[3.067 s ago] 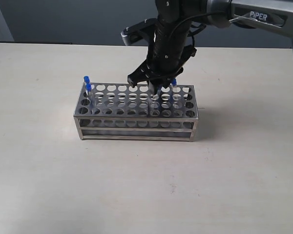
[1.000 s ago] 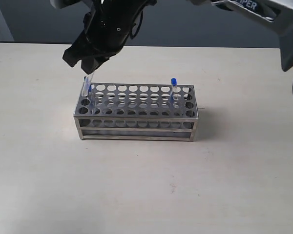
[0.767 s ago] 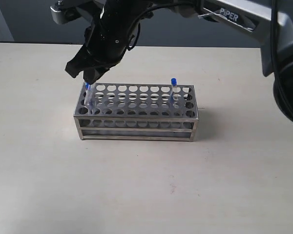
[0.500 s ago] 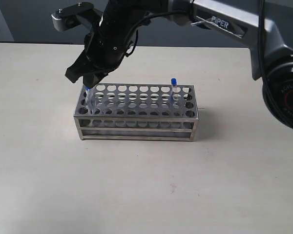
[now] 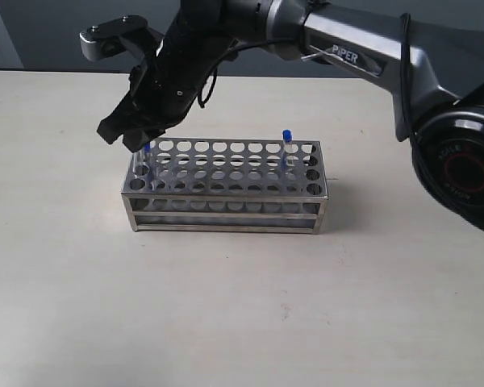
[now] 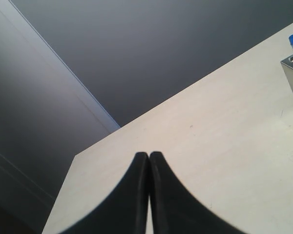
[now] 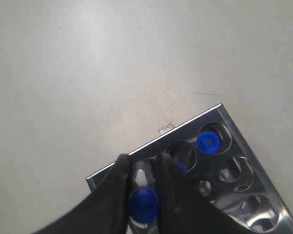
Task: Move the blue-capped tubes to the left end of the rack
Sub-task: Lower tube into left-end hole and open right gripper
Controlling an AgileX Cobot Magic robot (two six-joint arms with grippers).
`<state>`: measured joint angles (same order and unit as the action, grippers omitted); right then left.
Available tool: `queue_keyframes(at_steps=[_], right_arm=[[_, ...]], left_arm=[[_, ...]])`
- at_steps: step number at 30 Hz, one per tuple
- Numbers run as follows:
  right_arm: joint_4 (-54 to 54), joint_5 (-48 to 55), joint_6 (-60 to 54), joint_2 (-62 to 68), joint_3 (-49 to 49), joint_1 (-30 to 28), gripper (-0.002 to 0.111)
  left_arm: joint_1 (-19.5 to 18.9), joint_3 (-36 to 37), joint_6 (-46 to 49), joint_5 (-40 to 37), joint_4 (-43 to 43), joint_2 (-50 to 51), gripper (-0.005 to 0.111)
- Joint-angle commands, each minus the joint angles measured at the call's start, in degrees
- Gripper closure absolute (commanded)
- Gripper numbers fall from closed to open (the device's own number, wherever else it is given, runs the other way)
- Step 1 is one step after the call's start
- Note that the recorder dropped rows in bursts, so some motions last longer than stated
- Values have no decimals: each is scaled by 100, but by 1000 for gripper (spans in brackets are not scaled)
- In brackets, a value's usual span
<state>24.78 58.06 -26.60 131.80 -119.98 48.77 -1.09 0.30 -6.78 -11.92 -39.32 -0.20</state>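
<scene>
Reaching clear across toward the left edge of the tabletop [image 5: 64,282], the right pincer [image 7: 140,163] was clamped round a blue-capped tube [image 7: 143,204] one hole in from the front corner of the rack [image 5: 226,189]. A neighbour tube [image 7: 208,140] sat just beside it, and another was partly hidden behind a finger. The left pincer [image 6: 149,155] hung over bare tabletop, jaws pressed together on nothing. A lone tube [image 5: 287,153] stood at the rack's other end, nearer the right edge, not yet moved. Danger, by my reckoning: whether the gripped tube had bottomed out could not be told, so letting go early might leave it leaning or snagged on a lower plate. Those fingers, lifting away, could also clip the neighbouring caps.
</scene>
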Motion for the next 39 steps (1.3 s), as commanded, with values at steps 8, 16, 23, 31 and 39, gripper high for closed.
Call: queue_keyframes(at_steps=[8,16,23,31,39], right_arm=[[-29,-283,-39,150,-39,118,108],[-240,-270,87,154,-39,148,108],[-229,-217,87,209,-39,161,106],[-229,-118,153,209,-39,161,68],[-258,28,324,-17,-39,161,65]], left_arm=[[1,-30,-15,8,4,20,106],[1,-30,-15,8,4,20,106],[1,-30,-15,8,4,20,106],[1,-30,-15,8,4,20,106],[1,-30,-15,23,4,20,106]])
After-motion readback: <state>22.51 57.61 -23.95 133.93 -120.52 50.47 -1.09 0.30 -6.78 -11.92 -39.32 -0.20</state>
